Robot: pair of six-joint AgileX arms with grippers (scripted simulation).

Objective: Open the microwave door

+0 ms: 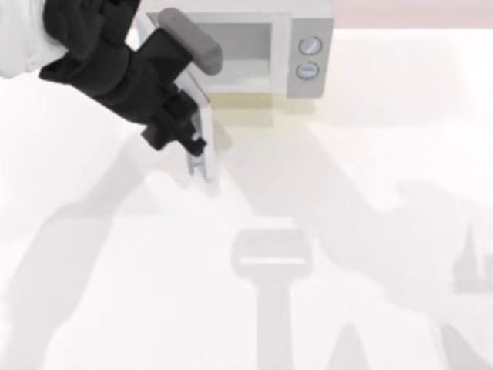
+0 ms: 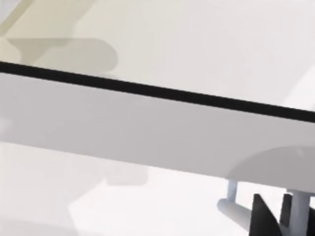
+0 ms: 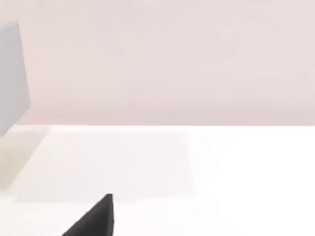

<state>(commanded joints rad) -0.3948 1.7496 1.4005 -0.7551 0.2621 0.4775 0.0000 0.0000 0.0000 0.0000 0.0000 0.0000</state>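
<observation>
The microwave (image 1: 312, 19) stands at the table's back edge, its cavity (image 1: 239, 46) exposed. Its door (image 1: 206, 127) is swung out toward the front and shows nearly edge-on. My left gripper (image 1: 194, 145) is at the door's free end, shut on the thin handle (image 1: 200, 166). In the left wrist view the door (image 2: 147, 132) is a wide grey band with a dark edge, and the gripper (image 2: 298, 216) has dark fingers (image 2: 266, 219) on either side of the handle post (image 2: 301, 209). My right gripper (image 3: 98, 221) is outside the top view; only a dark tip of it shows in the right wrist view.
Two round silver knobs (image 1: 310, 46) (image 1: 306, 71) sit on the strip right of the cavity. A grey corner of the microwave (image 3: 10, 73) appears in the right wrist view, with the white table (image 3: 197, 162) stretching ahead. Arm shadows fall across the table (image 1: 323, 231).
</observation>
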